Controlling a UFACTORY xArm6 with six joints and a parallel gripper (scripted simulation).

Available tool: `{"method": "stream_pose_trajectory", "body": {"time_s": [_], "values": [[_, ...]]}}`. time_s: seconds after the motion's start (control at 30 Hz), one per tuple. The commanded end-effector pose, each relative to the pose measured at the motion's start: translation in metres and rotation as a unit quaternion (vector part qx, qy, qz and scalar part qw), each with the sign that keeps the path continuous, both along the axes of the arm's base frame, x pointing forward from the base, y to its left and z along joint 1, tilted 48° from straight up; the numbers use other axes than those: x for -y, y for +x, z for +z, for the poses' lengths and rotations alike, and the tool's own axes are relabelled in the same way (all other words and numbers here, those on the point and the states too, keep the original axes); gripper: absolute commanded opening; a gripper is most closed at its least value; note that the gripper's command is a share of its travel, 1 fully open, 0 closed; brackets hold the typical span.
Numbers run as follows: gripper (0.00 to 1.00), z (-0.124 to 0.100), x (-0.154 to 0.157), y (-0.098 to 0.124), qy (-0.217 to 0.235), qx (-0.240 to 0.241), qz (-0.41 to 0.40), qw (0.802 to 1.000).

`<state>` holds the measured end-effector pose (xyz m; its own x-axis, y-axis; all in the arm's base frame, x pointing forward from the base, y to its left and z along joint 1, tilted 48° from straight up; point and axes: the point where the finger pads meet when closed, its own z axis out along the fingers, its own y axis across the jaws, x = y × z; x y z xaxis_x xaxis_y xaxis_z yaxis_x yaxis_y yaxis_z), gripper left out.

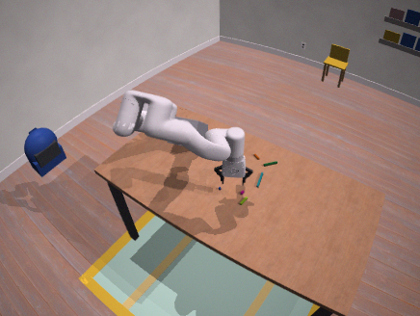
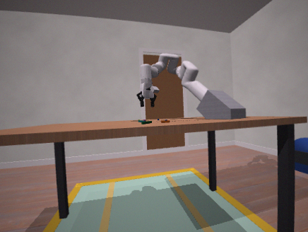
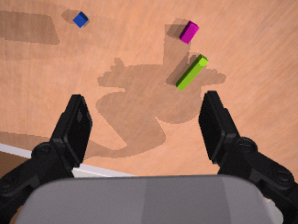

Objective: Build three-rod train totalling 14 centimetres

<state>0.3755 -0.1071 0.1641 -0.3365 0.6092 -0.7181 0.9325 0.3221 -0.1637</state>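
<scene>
My gripper (image 1: 233, 182) (image 2: 147, 105) (image 3: 144, 106) is wide open and empty, high above the table. In the wrist view a lime rod (image 3: 192, 72) (image 1: 243, 201) lies slanted beyond the fingers, right of centre. A magenta rod (image 3: 189, 32) (image 1: 242, 192) lies just beyond it, apart. A small blue rod (image 3: 80, 20) (image 1: 220, 188) lies alone at the upper left. In the top view a turquoise rod (image 1: 260, 180) lies right of the gripper, with a green rod (image 1: 270, 164) (image 2: 145, 122) and an orange rod (image 1: 256, 157) (image 2: 165, 121) behind it. No rods shown touch. The arm hides part of the table.
The wooden table (image 1: 328, 212) (image 2: 88, 129) carries the arm's grey base (image 2: 219, 104). The arm's shadow falls around the lime and magenta rods. The table's edge shows at the lower left of the wrist view.
</scene>
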Motion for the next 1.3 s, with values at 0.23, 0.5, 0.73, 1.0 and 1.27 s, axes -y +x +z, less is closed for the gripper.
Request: {"method": "stream_pose_trajectory", "body": {"time_s": [0.23, 0.5, 0.73, 1.0, 1.27], "values": [[1.0, 0.001, 0.008, 0.044, 0.019, 0.136, -0.126, 0.983], [1.0, 0.0, 0.014, 0.065, 0.03, 0.201, -0.186, 0.961], [0.24, 0.0, 0.014, 0.065, 0.03, 0.201, -0.186, 0.961], [0.24, 0.0, 0.014, 0.065, 0.03, 0.201, -0.186, 0.961], [0.24, 0.0, 0.014, 0.065, 0.03, 0.201, -0.186, 0.961]]}}
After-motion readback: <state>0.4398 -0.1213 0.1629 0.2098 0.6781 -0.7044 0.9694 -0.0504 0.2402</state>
